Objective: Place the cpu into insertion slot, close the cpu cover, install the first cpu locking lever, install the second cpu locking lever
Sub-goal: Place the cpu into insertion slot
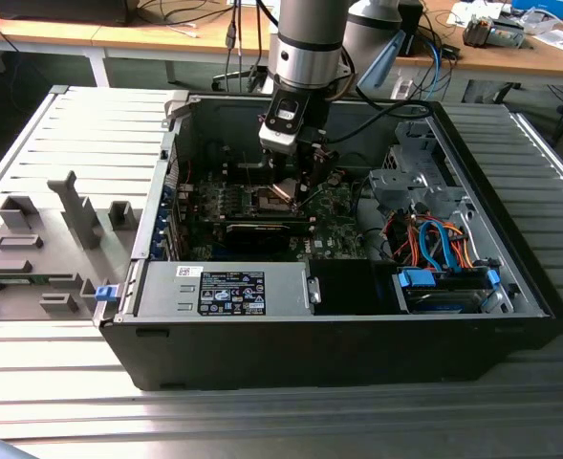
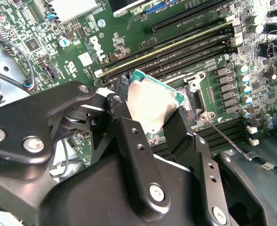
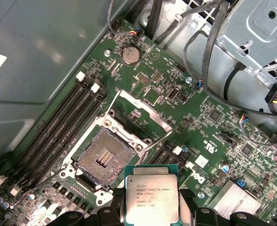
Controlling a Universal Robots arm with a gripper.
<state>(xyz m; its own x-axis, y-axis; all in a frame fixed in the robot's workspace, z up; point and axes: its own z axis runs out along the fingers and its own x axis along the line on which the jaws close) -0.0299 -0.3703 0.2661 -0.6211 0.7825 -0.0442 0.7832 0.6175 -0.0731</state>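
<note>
One robot arm [image 1: 305, 48] is seen reaching into one open computer case [image 1: 357, 344] laid on a slatted metal surface [image 1: 32, 124]. Two printed labels are carried by the power supply [image 1: 233, 292]. On the green motherboard [image 3: 185, 99], four long memory slots [image 3: 58, 132] are counted along one side of the insertion slot [image 3: 105, 157], which lies uncovered, the cpu cover [image 3: 145, 108] being tilted up at its far edge. The tool [image 2: 152, 113] is clamped on the single cpu [image 3: 151, 194], held just beside the slot and clear of it; lines of print are borne on its lid.
</note>
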